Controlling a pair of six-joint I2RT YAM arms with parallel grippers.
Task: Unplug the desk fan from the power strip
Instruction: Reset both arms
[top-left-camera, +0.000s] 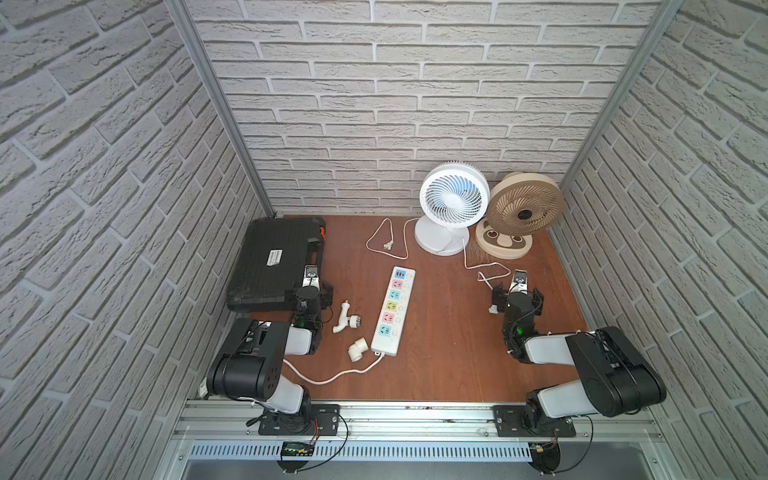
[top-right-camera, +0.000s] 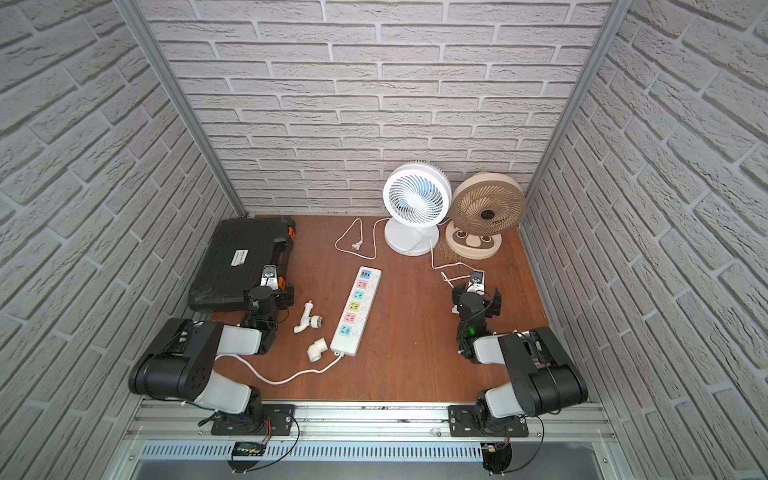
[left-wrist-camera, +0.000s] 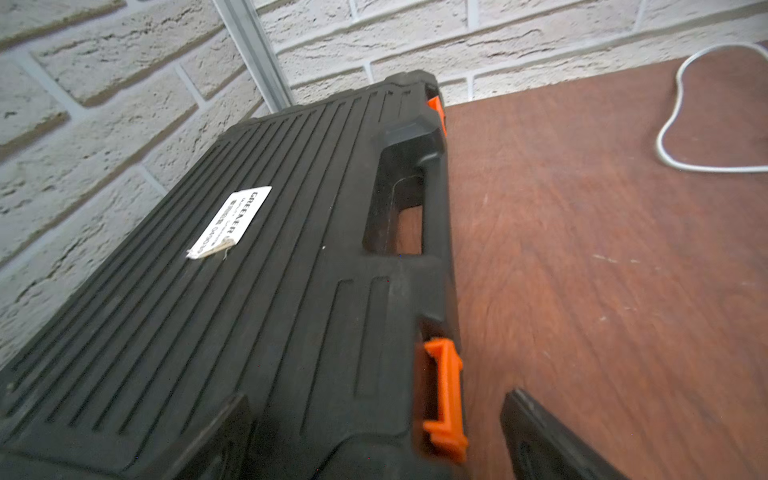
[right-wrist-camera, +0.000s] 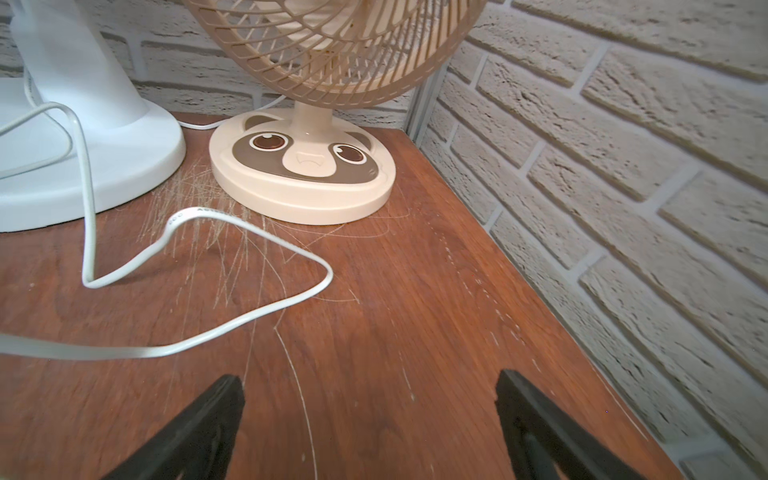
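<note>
The white power strip (top-left-camera: 392, 311) (top-right-camera: 356, 311) lies mid-table, and no plug shows in its pastel sockets. Two desk fans stand at the back right: a white one (top-left-camera: 451, 203) (right-wrist-camera: 83, 137) and a beige one (top-left-camera: 523, 210) (right-wrist-camera: 303, 166). A white cord (right-wrist-camera: 257, 309) loops from the fans to a white plug (top-left-camera: 493, 308) lying on the wood beside my right gripper (top-left-camera: 518, 291) (right-wrist-camera: 369, 378), which is open over bare table. A second loose plug (top-left-camera: 388, 245) lies left of the white fan. My left gripper (top-left-camera: 312, 287) (left-wrist-camera: 374, 399) is open, straddling the tool case's edge.
A black tool case (top-left-camera: 274, 262) (left-wrist-camera: 249, 270) with orange latches fills the back left. A white faucet piece (top-left-camera: 345, 318) and a pipe elbow (top-left-camera: 357, 349) lie left of the strip. The strip's own cord (top-left-camera: 332, 376) trails toward the left arm. Brick walls close three sides.
</note>
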